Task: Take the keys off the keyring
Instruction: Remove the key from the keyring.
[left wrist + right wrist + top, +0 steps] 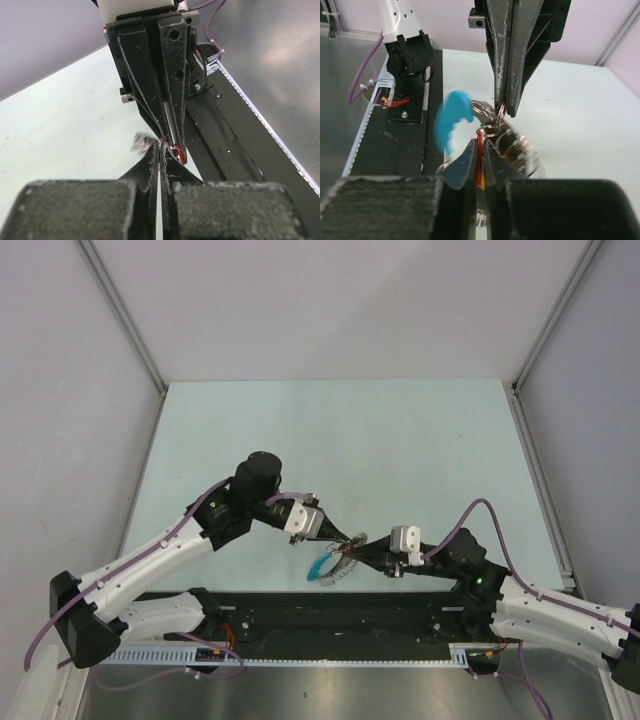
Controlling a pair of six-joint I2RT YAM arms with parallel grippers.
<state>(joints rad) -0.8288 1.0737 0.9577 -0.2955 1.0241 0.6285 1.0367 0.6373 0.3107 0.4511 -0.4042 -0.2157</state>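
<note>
Standing over the rig, both arms meet near the front edge of the pale green desk (350, 440). The keyring (342, 562) is bunched up right between them. From the top view it's just a small silvery tangle with a blue piece (318, 566) sticking out on the left. I honestly can't tell from up there what each claw has hold of, or whether the bundle touches the desk.

The wrist cams fill that in. In the right wrist view the left claw (503, 107) comes down from above. Its fingers are squeezed nearly together and pinch one of the silvery loops at the tip. The right claw (481, 160) is just as narrow, with the red head of the key (480, 150) clamped in the slit between its fingers. The rest of the ring hangs blurry just beside it.

The left wrist view hides the blue piece completely. It does show a red ring-shaped bit at the right claw's tip, with the two claws almost touching tip to tip.
</note>
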